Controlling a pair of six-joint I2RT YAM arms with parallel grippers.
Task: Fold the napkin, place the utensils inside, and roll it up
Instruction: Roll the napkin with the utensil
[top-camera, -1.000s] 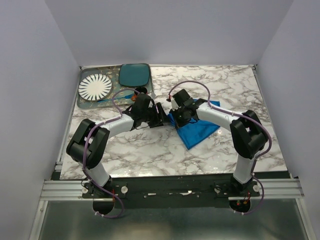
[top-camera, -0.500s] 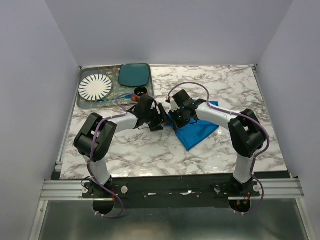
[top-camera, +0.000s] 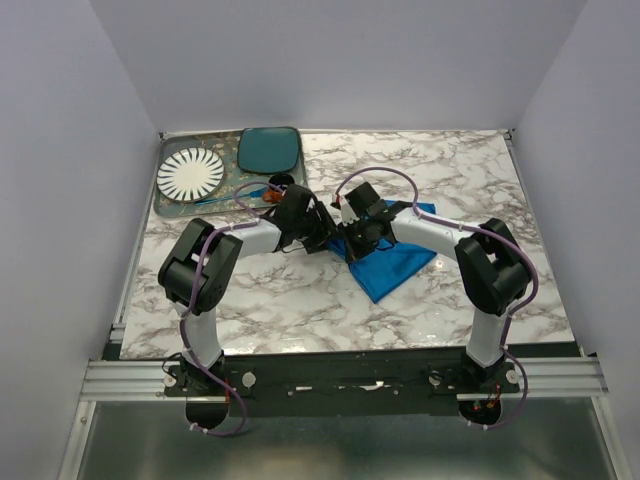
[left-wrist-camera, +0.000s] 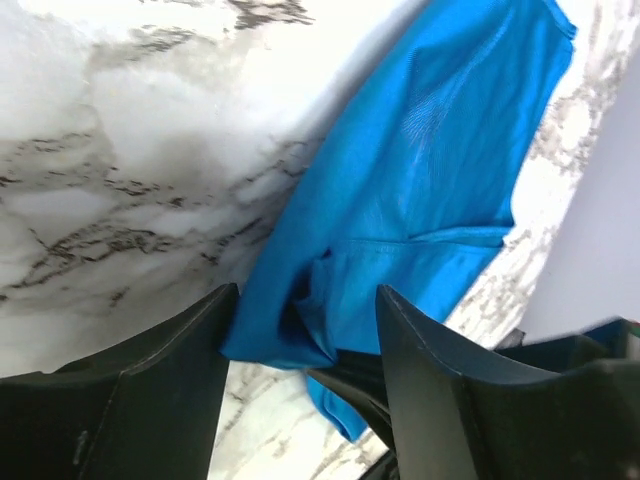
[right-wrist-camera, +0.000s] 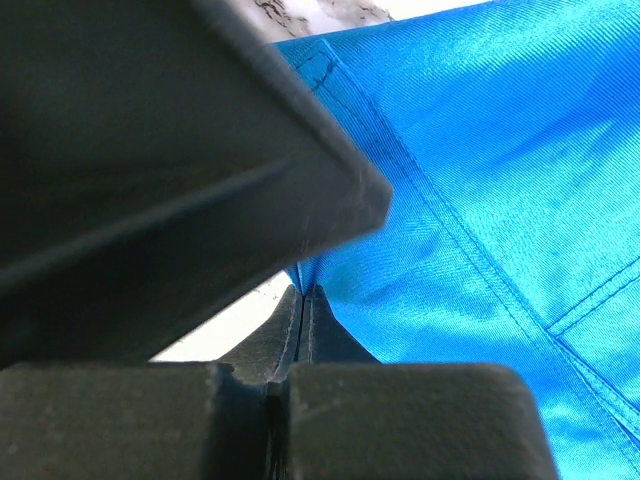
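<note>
The napkin (top-camera: 398, 262) lies bunched on the table (top-camera: 300, 300), right of centre. The right gripper (right-wrist-camera: 302, 292) pinches its edge with jaws closed. The left gripper (left-wrist-camera: 305, 300) stands spread about a corner.

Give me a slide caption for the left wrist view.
Left end effector, open, straddles a bunched corner of the blue napkin on the marble table.

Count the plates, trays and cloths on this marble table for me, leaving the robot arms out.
Plates: 2 (white striped plate, dark teal plate)
Trays: 1 (tray)
Cloths: 1 (blue napkin)
Total: 4
</note>
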